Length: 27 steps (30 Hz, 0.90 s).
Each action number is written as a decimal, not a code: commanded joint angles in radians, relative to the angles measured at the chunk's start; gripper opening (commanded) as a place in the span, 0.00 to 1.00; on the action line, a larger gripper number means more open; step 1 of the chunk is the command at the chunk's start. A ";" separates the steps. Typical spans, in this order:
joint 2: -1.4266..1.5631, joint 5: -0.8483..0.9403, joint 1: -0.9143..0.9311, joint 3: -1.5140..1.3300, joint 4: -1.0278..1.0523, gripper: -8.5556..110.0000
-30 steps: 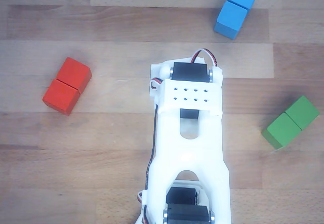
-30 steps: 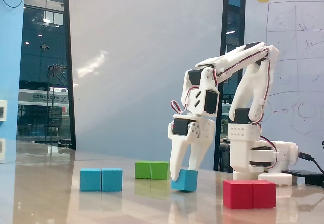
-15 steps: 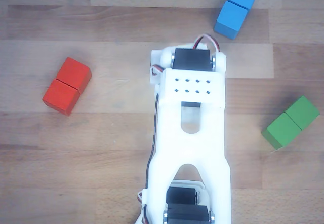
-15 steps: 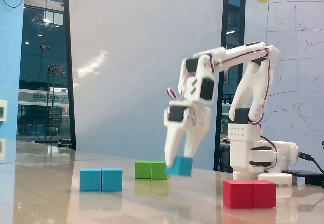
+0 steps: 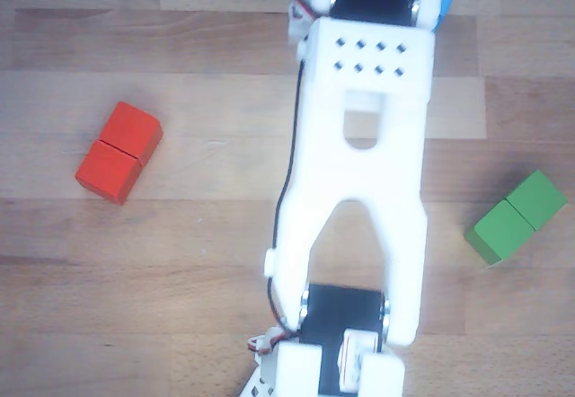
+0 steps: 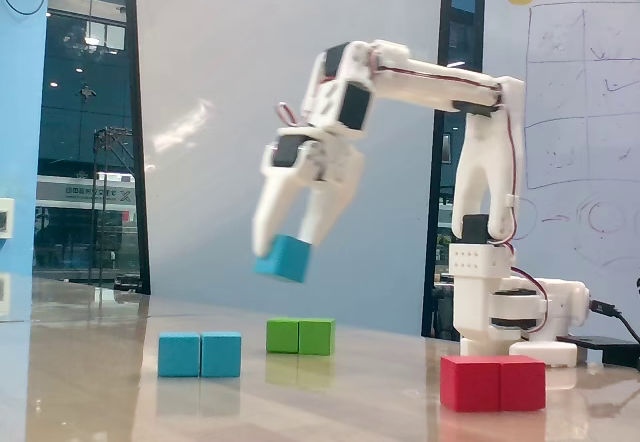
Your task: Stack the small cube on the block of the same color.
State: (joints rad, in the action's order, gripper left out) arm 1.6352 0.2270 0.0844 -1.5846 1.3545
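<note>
In the fixed view the tool (image 6: 284, 247) grips the small cube (image 6: 283, 259) in the air; the blue block (image 6: 200, 354) lies on the bench (image 6: 300, 402), below and left of it. No readable writing.

In the fixed view the white arm reaches out to the left from its base, upper link near upright, forearm nearly level, wrist bent down. The gripper (image 6: 284, 247) hangs high above the worktop, its fingers (image 6: 268, 220) slanting down-left and closed on the small cube (image 6: 283, 258). In the other view the arm (image 5: 359, 172) stretches up the picture; its fingers are hidden beneath it.
</note>
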 commanded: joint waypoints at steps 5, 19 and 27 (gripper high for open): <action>-0.199 0.009 0.110 0.377 0.012 0.19; -0.393 0.009 0.173 0.443 0.009 0.19; -0.431 0.009 0.169 0.449 0.000 0.19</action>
State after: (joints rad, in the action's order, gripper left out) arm 1.1750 0.2270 0.2531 -1.2456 1.3560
